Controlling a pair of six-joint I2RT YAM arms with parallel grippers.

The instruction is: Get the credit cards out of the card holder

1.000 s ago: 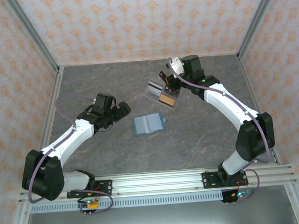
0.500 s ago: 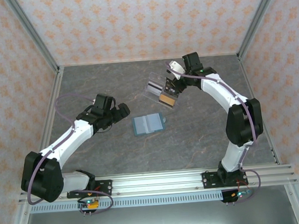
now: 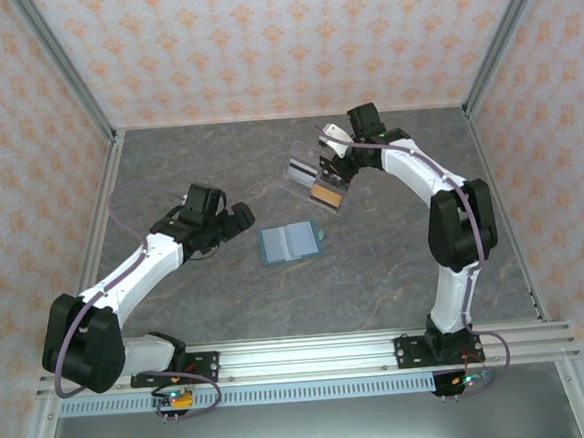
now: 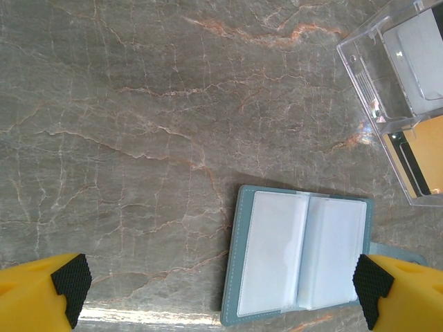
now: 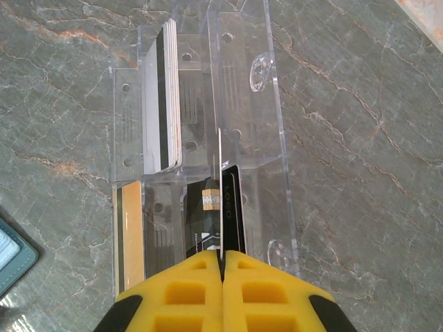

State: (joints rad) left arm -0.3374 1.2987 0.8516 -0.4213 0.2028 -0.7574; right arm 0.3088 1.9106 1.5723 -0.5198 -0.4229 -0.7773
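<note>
Right gripper, yellow fingers pinched shut on one thin card held edge-on, has edged further over the one clear plastic box, so a drop-off looks close. The box holds one card stack and two loose cards, black and tan. One flat teal-blue bifold card holder lies open on the grey marbled table, its pockets apparently empty, beside the left gripper, which is spread wide and holds nothing.

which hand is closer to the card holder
Left. The left hand hangs open beside the card holder, at its left edge. The right hand is farther back, over the clear tray, shut on a card.
</note>
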